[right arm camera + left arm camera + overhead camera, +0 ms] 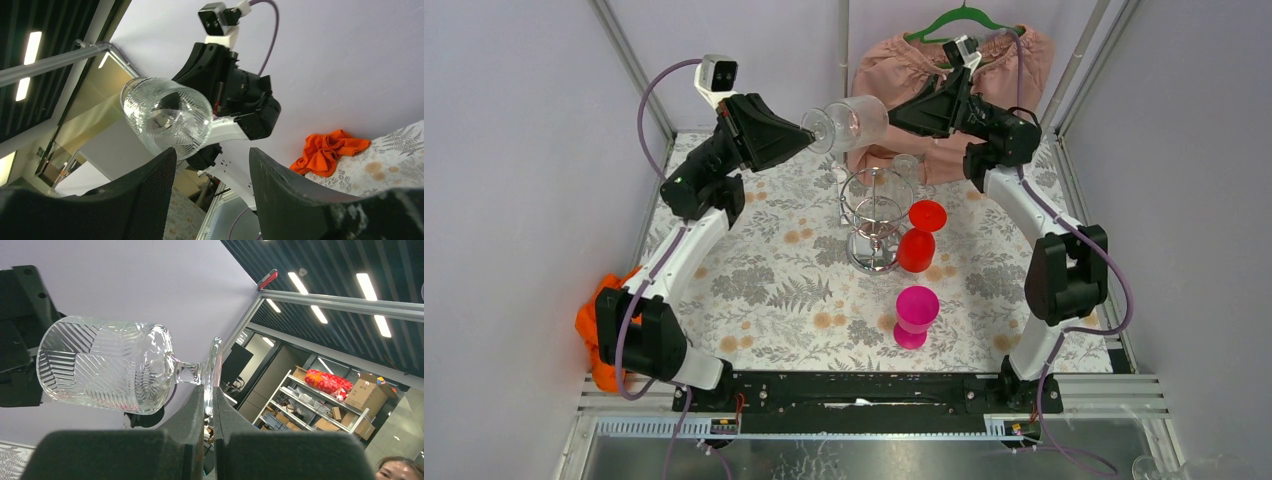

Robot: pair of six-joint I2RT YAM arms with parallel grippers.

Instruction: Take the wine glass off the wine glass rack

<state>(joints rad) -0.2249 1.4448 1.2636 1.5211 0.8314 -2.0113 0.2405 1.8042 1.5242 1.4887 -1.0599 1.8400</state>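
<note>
Pinching the wine glass by its foot, left fingers hold it sideways.

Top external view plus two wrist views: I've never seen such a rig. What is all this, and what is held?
Two robot arms are bolted at the near edge of the table, each ending in a two-finger gripper. The wide picture looks down from above and behind them; the other two come from a camera on each wrist, looking past that arm's own fingers. The left gripper is shut on the foot of the wine glass, holding it sideways, clear of the wine glass rack. The right gripper is open near the bowl's mouth, holding nothing. On the table, beside the rack, are a red goblet and a pink goblet; an orange cloth lies at the left edge.
</note>
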